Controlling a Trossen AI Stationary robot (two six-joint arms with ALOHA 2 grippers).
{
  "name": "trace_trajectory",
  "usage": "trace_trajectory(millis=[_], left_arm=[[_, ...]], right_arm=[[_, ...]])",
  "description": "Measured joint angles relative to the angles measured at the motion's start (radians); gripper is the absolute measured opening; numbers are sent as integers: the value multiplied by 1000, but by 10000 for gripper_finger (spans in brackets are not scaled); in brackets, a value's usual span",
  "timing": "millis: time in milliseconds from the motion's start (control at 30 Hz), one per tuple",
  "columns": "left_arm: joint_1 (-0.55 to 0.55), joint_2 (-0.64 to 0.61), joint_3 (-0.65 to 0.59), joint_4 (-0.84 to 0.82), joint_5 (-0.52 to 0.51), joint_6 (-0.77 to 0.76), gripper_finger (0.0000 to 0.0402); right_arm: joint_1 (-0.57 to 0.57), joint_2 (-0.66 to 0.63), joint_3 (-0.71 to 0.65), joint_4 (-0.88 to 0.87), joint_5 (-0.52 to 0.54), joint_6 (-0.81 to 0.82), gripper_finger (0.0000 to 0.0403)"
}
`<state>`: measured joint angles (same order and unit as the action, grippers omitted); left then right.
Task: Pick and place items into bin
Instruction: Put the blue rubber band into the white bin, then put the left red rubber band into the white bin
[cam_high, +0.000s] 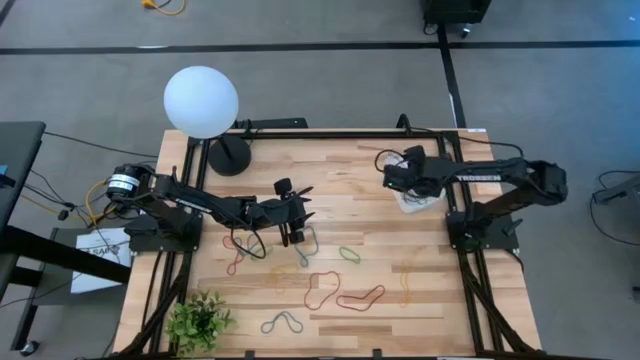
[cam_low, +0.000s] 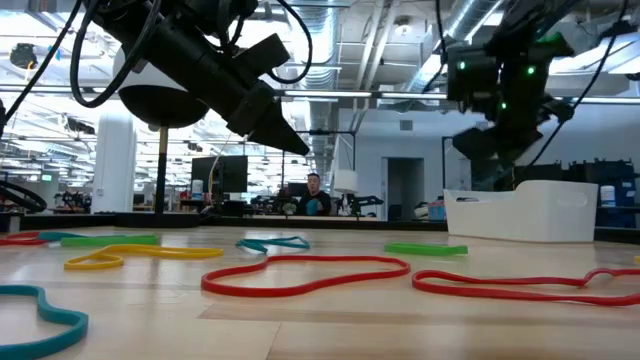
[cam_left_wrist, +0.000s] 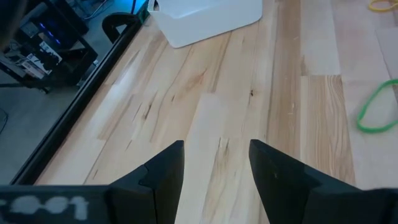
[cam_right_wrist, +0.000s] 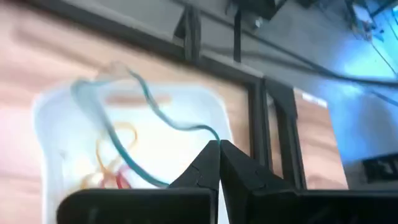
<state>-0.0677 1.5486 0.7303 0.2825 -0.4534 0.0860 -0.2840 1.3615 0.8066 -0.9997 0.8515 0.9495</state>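
Several rubber-band loops lie flat on the wooden table: red, green, yellow and grey-blue ones (cam_high: 283, 322). The white bin (cam_high: 415, 200) stands near the table's right far corner, with orange, red and yellow bands (cam_right_wrist: 109, 165) inside. My right gripper (cam_right_wrist: 219, 144) hovers over the bin (cam_right_wrist: 56, 124), shut on a grey-blue band (cam_right_wrist: 149, 102). My left gripper (cam_left_wrist: 214, 149) is open above bare wood at the table's middle (cam_high: 296, 236), raised clear of it in the low view (cam_low: 295, 145); a green band (cam_left_wrist: 376, 112) lies beside it. My right gripper pinches the grey-blue band at one end of its loop (cam_right_wrist: 202, 129), between the two fingertips, coming from above. The band is lifted and hangs slack below the fingers, curving over the bin's inside; whether its lower end touches the bin's bottom I cannot tell.
A white globe lamp (cam_high: 200, 100) on a black base (cam_high: 228, 155) stands at the far left corner. A small green plant (cam_high: 200, 320) sits at the near left corner. Black frame rails (cam_high: 470, 290) run along the table's sides. A person shows far behind the table (cam_low: 315, 195).
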Motion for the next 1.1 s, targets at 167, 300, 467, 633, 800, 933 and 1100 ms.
trace_trajectory(millis=[167,300,467,633,800,933,1100], left_arm=[[0,0,0,0,1,-2,173],[0,0,0,0,1,-3,173],[0,0,0,0,1,-3,173],[0,0,0,0,2,-4,173],[0,0,0,0,2,-4,173],[0,0,0,0,2,-4,173],[0,0,0,0,2,-8,173]], right_arm=[[0,97,0,10,-148,-47,0],[-12,170,0,10,-318,-109,0],[-13,249,0,14,-354,-154,0],[-31,283,0,13,-348,-136,5],[-48,264,-1,12,-309,-112,35],[-48,238,-1,13,-290,-113,69],[-23,207,-1,13,-277,-140,102]])
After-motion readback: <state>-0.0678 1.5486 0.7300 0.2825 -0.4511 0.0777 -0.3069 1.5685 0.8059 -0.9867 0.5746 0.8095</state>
